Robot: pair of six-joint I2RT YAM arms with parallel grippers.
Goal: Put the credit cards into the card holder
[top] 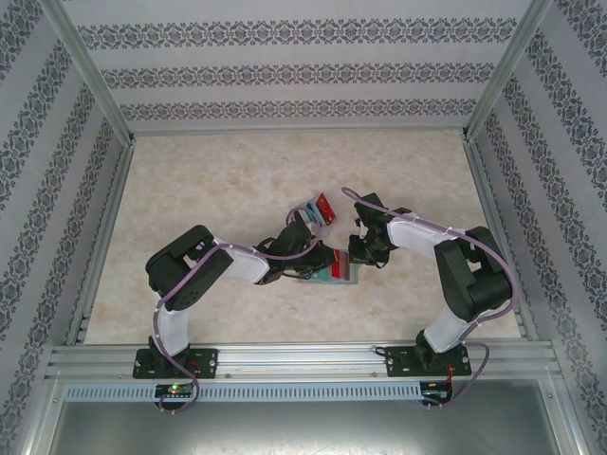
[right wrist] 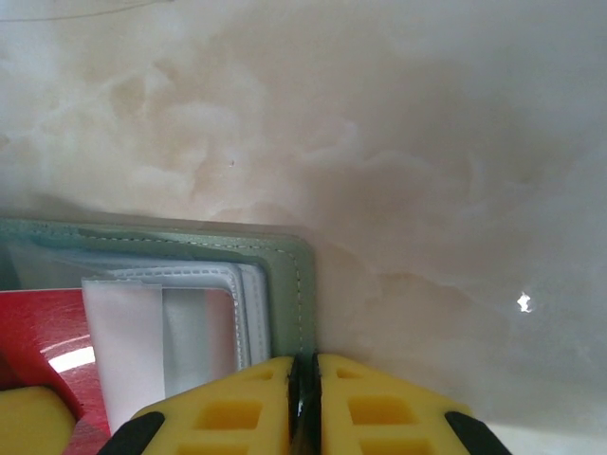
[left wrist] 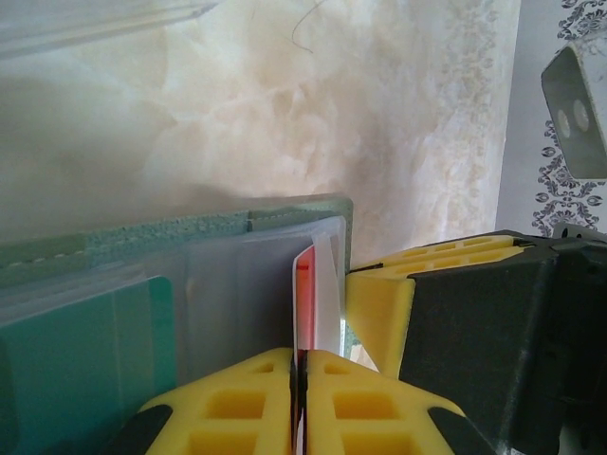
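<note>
A red card [left wrist: 303, 289] is being released at the card holder [right wrist: 285, 251] by the left gripper [left wrist: 299, 365]; the holder's edge is clamped by the right gripper [right wrist: 305, 370].

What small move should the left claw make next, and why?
Probably ease the red card slightly deeper into the clear sleeve of the card holder. The left claw is opening around the card's edge, the card looks only partly tucked in, and the right claw pinches the holder's rim, steadying it.
</note>
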